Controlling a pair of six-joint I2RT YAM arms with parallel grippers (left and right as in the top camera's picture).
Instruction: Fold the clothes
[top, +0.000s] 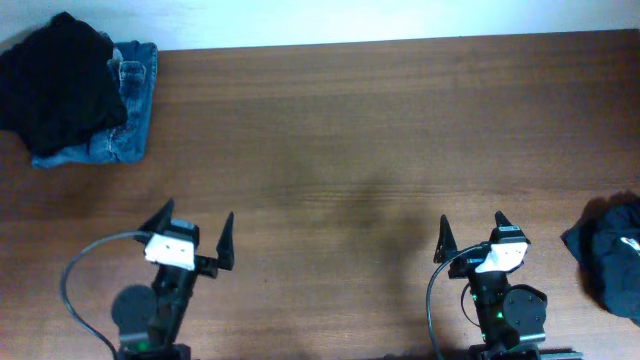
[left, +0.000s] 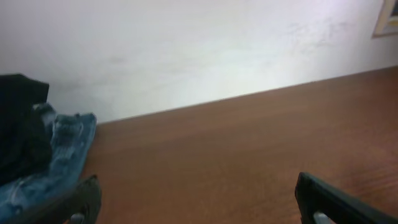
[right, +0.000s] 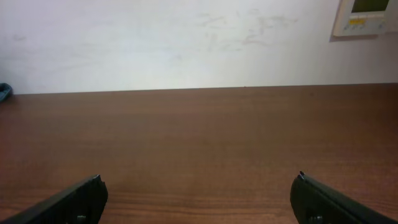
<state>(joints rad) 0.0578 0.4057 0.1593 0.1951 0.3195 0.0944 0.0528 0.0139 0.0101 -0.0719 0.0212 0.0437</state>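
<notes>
So both arms are sitting at the near edge of the table. The left gripper has its jaws spread wide with nothing between them. Same deal for the right gripper, wide apart over bare wood. The clothes aren't close to either one. There's a crumpled dark top at the far right edge of the table, partly cut off by the frame, with a little speck of white on it. It's off to the right of the right gripper, not touching it. Over in the far left corner a black garment is heaped on top of some blue jeans, well apart from the left gripper. The left wrist view catches that pile at its left side, with the dark fingers poking in at the bottom. The right wrist view shows wood, a white wall and a small panel on it.
</notes>
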